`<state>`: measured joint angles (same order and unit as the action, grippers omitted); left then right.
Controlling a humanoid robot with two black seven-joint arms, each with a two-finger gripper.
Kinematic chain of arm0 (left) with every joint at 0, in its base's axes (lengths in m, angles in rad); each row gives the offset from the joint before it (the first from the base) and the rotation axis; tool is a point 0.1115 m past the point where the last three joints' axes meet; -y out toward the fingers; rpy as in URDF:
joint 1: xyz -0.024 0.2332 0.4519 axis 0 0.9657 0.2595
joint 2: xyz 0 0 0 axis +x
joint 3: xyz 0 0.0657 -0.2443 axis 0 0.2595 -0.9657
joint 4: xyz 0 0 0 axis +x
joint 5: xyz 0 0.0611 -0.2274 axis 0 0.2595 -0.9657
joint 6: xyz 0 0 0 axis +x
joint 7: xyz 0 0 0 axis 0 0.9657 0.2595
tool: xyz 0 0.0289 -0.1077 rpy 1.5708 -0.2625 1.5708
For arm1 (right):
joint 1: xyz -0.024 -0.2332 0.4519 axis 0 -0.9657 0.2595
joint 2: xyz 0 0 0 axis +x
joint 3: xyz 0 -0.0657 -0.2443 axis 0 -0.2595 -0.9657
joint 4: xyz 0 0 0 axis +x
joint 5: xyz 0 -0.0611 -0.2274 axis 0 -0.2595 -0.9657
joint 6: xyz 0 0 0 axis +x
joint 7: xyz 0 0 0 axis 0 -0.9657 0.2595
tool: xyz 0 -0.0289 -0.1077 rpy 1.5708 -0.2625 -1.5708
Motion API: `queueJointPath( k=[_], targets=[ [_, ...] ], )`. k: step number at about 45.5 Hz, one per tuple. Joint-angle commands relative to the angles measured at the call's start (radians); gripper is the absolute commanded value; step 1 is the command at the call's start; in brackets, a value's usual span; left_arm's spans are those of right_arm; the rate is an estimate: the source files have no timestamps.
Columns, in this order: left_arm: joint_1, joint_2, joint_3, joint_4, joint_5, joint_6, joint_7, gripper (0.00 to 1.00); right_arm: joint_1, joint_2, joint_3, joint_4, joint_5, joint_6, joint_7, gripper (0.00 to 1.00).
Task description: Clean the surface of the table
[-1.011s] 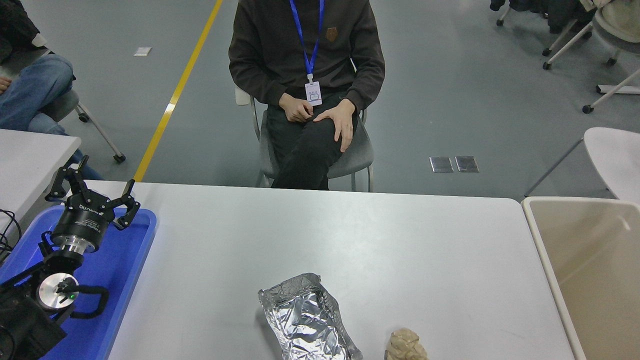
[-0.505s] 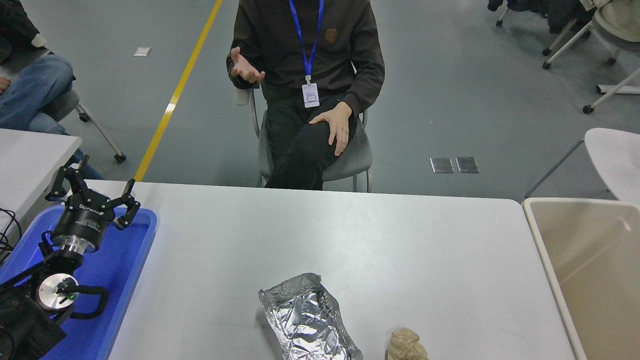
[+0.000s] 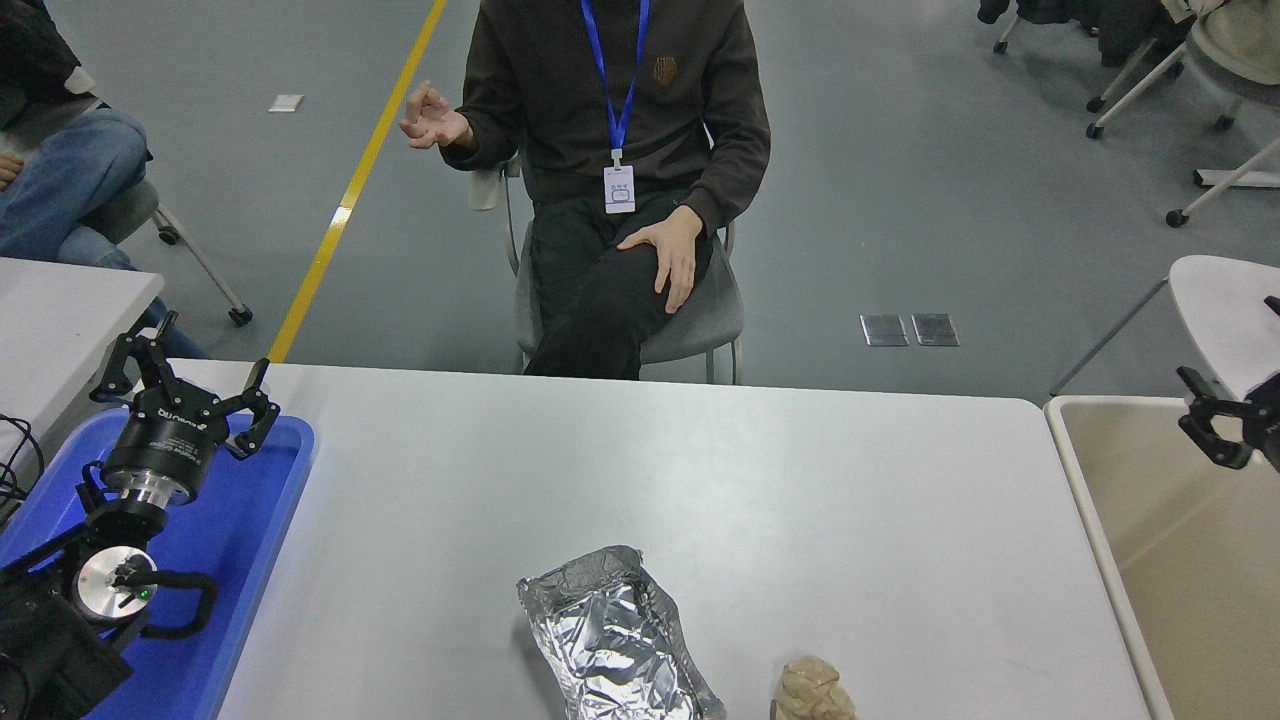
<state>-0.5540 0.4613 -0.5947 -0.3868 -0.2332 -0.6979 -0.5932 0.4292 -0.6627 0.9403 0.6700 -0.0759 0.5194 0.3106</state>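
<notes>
The table surface (image 3: 700,480), a wide, smooth grey-white top with rounded corners, fills the near half of the view and stands on a grey floor crossed by a yellow line (image 3: 350,190) at the far left. On the far side a person (image 3: 615,120) in a dark top with a blue lanyard sits on a grey chair, one hand (image 3: 432,122) raised at the left and the other hand (image 3: 672,252) resting on a thigh. A second person's leg in blue jeans (image 3: 60,180) shows at the far left, beside a smaller white table (image 3: 50,320). Wheeled chairs stand at the far right. At the near edge of the surface lies a crumpled foil bag (image 3: 610,635), and just to its right, apart from it, a beige crumpled wad (image 3: 812,690). A blue tray (image 3: 255,520) sits on the left end of the surface, and a beige bin (image 3: 1180,560) stands against the right end. The left gripper (image 3: 190,385) hangs over the blue tray at the near left, pointing away, its jaws released and spread wide. The right gripper (image 3: 1215,425) comes in at the right edge above the bin, only partly in view; its dark fingers are parted and grasp nothing.
</notes>
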Motion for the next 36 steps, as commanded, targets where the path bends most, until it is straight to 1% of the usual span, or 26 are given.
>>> queueJointPath(
  k=[1, 6, 11, 14, 18, 20, 21, 22, 27, 31, 36],
  targets=[
    [0.0, 0.0, 0.0, -0.001, 0.0, 0.0, 0.0, 1.0, -0.084, 0.025, 0.014, 0.204, 0.036, -0.03, 0.024, 0.98],
    [-0.001, 0.0, 0.0, 0.0, 0.0, 0.0, 0.0, 1.0, -0.127, 0.026, 0.015, 0.275, 0.024, -0.047, 0.031, 0.98],
    [-0.001, 0.0, 0.0, 0.0, 0.0, 0.0, 0.0, 1.0, -0.135, 0.038, 0.009, 0.275, 0.013, -0.084, 0.062, 0.98],
    [-0.001, 0.0, 0.0, 0.0, 0.0, 0.0, 0.0, 1.0, -0.135, 0.057, 0.011, 0.275, -0.021, -0.133, 0.08, 0.98],
    [-0.001, -0.001, 0.0, 0.0, 0.0, 0.0, 0.0, 1.0, -0.135, 0.078, 0.015, 0.278, -0.067, -0.206, 0.134, 0.98],
    [0.0, -0.001, 0.0, -0.001, 0.0, 0.0, 0.0, 1.0, -0.129, 0.084, 0.015, 0.28, -0.071, -0.246, 0.159, 0.98],
    [-0.001, -0.001, 0.0, 0.0, 0.0, 0.0, 0.001, 1.0, -0.124, 0.089, 0.005, 0.28, -0.071, -0.29, 0.179, 0.98],
    [0.0, -0.001, 0.0, -0.001, 0.0, 0.0, 0.0, 1.0, -0.122, 0.089, 0.003, 0.281, -0.071, -0.301, 0.182, 0.98],
    [-0.001, -0.001, 0.0, 0.0, 0.0, 0.0, 0.0, 1.0, -0.127, 0.113, 0.018, 0.281, -0.071, -0.308, 0.197, 0.98],
    [-0.001, 0.0, 0.0, 0.0, 0.0, 0.0, 0.0, 1.0, -0.139, 0.121, 0.018, 0.292, -0.07, -0.311, 0.241, 0.98],
    [0.0, 0.0, 0.0, -0.001, 0.0, 0.0, 0.0, 1.0, -0.139, 0.179, 0.028, 0.286, -0.071, -0.367, 0.263, 0.98]
  ],
)
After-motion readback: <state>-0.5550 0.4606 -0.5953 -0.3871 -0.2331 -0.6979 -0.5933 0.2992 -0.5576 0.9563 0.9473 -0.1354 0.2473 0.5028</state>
